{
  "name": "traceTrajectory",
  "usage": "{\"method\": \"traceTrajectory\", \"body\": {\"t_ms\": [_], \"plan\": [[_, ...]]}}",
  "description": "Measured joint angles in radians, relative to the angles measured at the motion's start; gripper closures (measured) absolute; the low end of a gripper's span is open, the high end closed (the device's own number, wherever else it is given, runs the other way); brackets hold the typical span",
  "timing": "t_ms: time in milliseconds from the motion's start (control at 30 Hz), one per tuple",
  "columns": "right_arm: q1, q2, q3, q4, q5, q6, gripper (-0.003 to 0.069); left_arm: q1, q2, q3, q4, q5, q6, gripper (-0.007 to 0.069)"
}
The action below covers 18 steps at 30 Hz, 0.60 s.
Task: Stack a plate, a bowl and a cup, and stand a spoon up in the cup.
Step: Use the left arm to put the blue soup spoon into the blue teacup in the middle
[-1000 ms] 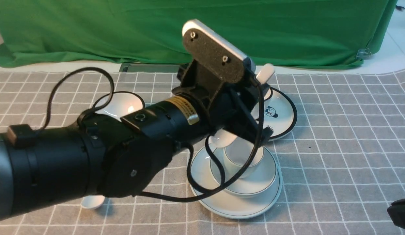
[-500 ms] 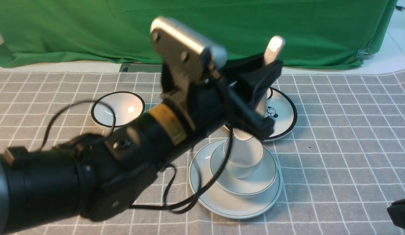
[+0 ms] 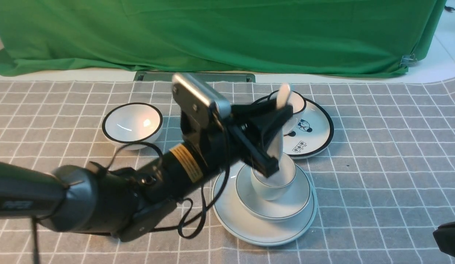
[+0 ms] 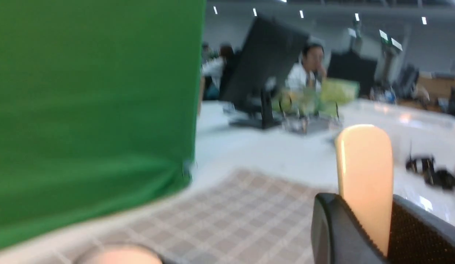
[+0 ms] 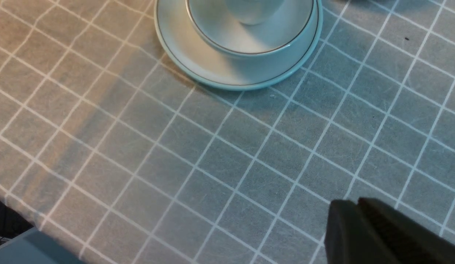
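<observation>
The left pincer (image 3: 273, 137) is closed on the spoon (image 3: 284, 96) and pinches it partway down the handle. The spoon stands almost straight up, with its round end pointing down into the cup (image 3: 268, 190). A dark finger of the pincer covers part of the cup's mouth, so it is hard to tell if the spoon rests on the bottom yet.

The stacking part looks done. The plate (image 3: 249, 234) lies on the surface (image 3: 377, 165), the bowl (image 3: 286, 209) sits on the plate, and the cup sits in the bowl. What looks left is to let go of the spoon and pull the arm away without tipping the cup.

Far to the right, the right pincer (image 5: 353, 209) waits high over the cloth, closed up and holding nothing.
</observation>
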Motion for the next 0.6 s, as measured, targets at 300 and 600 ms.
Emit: {"method": "traceTrajectory", "body": {"t_ms": [300, 600], "plan": [[0.000, 0.000, 0.000, 0.000, -0.003, 0.001, 0.0589, 0.000, 0.073, -0.100, 0.030, -0.011, 0.000, 0.0512], [0.000, 0.000, 0.000, 0.000, -0.003, 0.003, 0.0589, 0.000, 0.147, -0.109, -0.032, -0.018, 0.005, 0.0512]]}}
